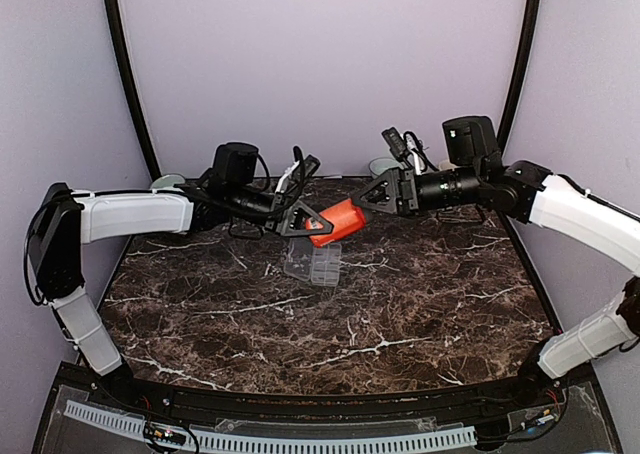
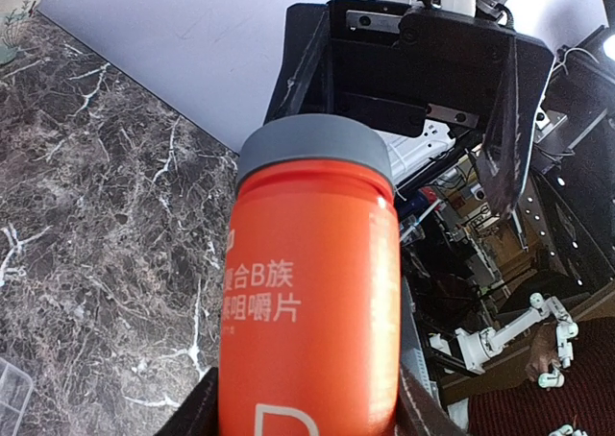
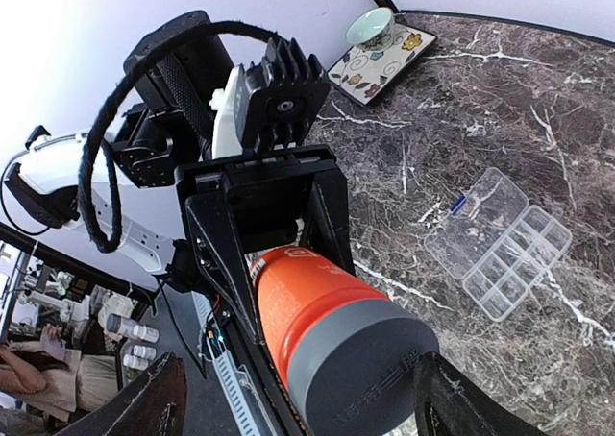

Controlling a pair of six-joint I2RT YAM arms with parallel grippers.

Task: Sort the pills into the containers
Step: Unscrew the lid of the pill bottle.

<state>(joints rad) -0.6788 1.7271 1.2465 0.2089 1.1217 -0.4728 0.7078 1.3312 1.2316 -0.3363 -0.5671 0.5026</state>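
Organiser box (image 1: 313,262): one, lid open, contents indiscernible. Orange bottle (image 1: 337,222): one, capped, clamped in left gripper (image 1: 312,221). Right gripper (image 1: 365,202): fingers apart around cap (image 3: 365,359).

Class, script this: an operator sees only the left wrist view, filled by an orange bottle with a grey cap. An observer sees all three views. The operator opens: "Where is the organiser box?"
Observer: The top view shows the organiser box near the middle of the table, close by the raised bottle.
Operator: Is its lid open?
Observer: Yes; the right wrist view shows it folded flat beside the compartments.
Operator: Is the right gripper gripping the cap?
Observer: No; its fingers stand spread wider than the cap, not closed on it.
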